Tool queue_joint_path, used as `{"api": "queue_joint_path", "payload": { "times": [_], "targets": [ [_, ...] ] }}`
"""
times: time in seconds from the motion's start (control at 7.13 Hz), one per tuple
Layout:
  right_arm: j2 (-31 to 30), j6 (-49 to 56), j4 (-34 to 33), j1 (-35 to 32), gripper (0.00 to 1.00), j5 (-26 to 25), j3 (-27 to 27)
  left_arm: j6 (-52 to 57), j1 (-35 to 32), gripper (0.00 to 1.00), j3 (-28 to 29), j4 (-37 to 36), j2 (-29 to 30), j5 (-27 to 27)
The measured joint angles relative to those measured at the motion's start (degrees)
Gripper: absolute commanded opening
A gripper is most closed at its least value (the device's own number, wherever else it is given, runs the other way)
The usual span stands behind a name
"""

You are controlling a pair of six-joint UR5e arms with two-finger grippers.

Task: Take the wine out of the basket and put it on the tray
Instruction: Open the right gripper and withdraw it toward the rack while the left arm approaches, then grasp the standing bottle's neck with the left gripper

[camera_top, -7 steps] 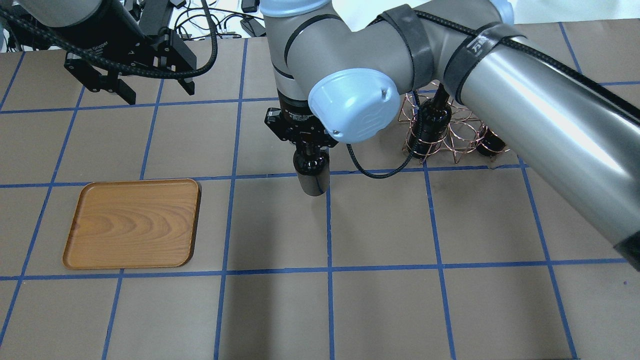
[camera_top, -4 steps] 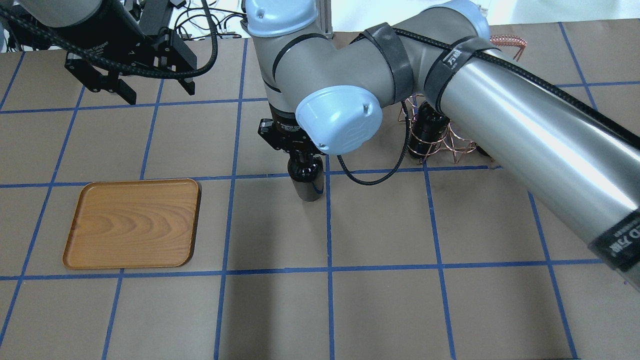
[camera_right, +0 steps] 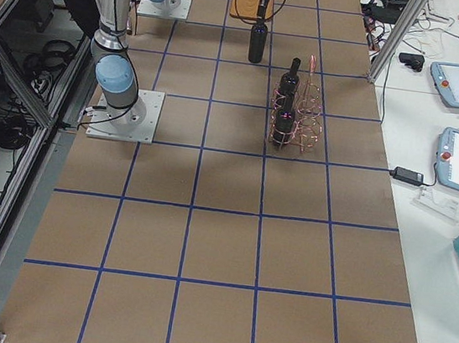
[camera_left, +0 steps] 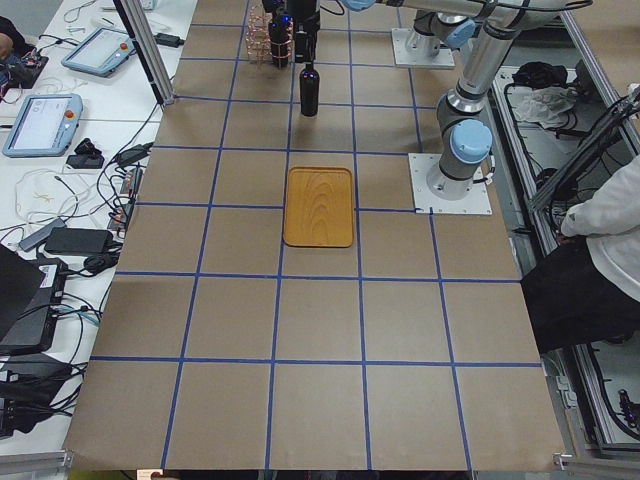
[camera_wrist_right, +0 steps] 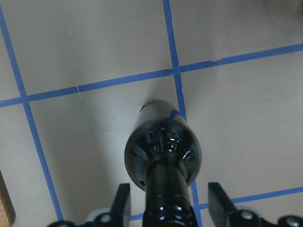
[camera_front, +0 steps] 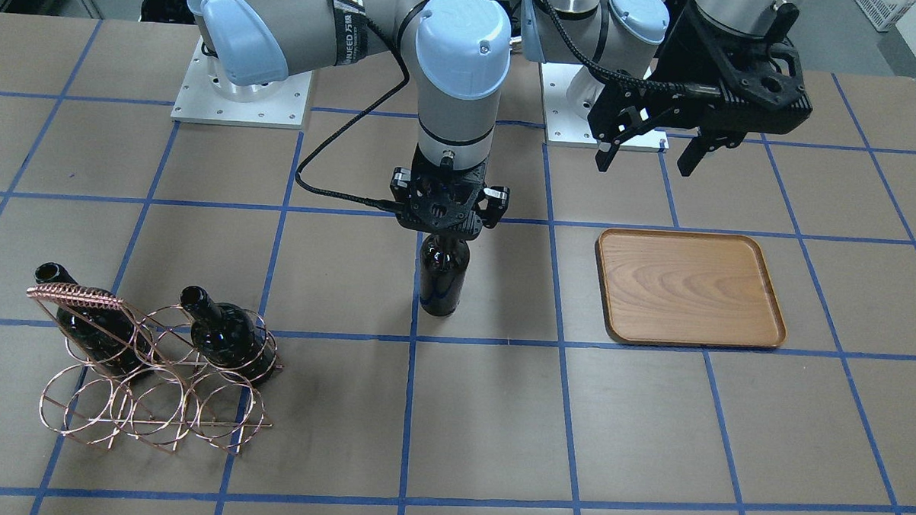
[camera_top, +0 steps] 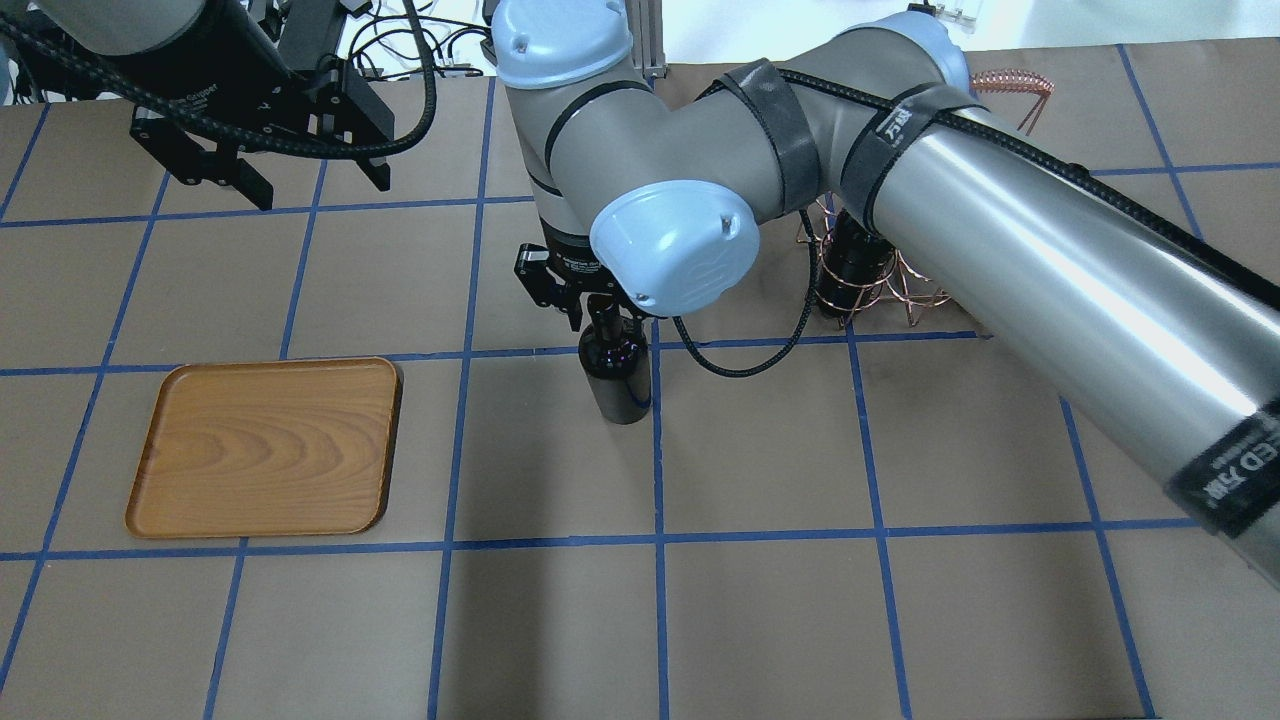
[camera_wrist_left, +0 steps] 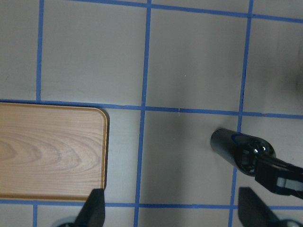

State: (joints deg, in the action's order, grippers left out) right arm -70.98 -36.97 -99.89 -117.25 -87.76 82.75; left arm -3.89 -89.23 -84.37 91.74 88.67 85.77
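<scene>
Starting nearest in the over-the-shoulder view, on the left: flat rectangular light-brown wooden tray (camera_top: 265, 448) with rounded corners, lying flat on the brown paper-covered worktop (camera_top: 760, 620) gridded with blue tape. Moving a little farther in, to the middle — dark brown-black glass wine bottle (camera_top: 622, 388), upright, base down on the worktop right on a blue tape line, well apart from the tray. Just above it, the right hand (camera_wrist_right: 169, 205), pointing straight down over the long neck. Spread apart, two fingers (camera_wrist_right: 122, 204) either side of the neck with a clear gap on both sides in the wrist view — not clamped on the glass. Farther back on the right, half hidden behind the right arm (camera_top: 1050, 240): rose-gold copper wire basket (camera_front: 141, 399) of linked round rings with a twisted-wire handle. Seen plainly from across the worktop, holding two more dark bottles (camera_front: 226, 341), necks up. Cannot tell which rings. Farthest back on the left, the black left hand (camera_top: 312, 185), hanging above the worktop beyond the tray's far edge, fingers wide apart.
</scene>
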Motion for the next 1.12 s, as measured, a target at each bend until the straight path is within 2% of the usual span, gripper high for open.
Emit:
{"api": "queue_joint_path", "payload": {
  "times": [0.28,0.42,0.84,1.12],
  "targets": [
    [-1.09,2.57,0.68,1.41,1.00,-0.38,-2.30,-0.52,-0.45,1.00,0.10,-1.39,1.72,-0.42],
    [-2.46,7.27,2.15,3.93,1.00,-0.97,-3.59,-1.35,-1.17,1.00,0.14,-2.12,2.61,-0.44],
    [-11.77,35.48,11.02,20.95,1.00,-1.00,-4.44,-10.80,-10.88,1.00,0.17,-5.78,7.79,0.39],
    [-15.50,41.73,13.63,26.14,1.00,-1.51,-2.84,-15.55,-18.02,0.97,0.09,-8.25,12.77,0.67]
  ]
}}
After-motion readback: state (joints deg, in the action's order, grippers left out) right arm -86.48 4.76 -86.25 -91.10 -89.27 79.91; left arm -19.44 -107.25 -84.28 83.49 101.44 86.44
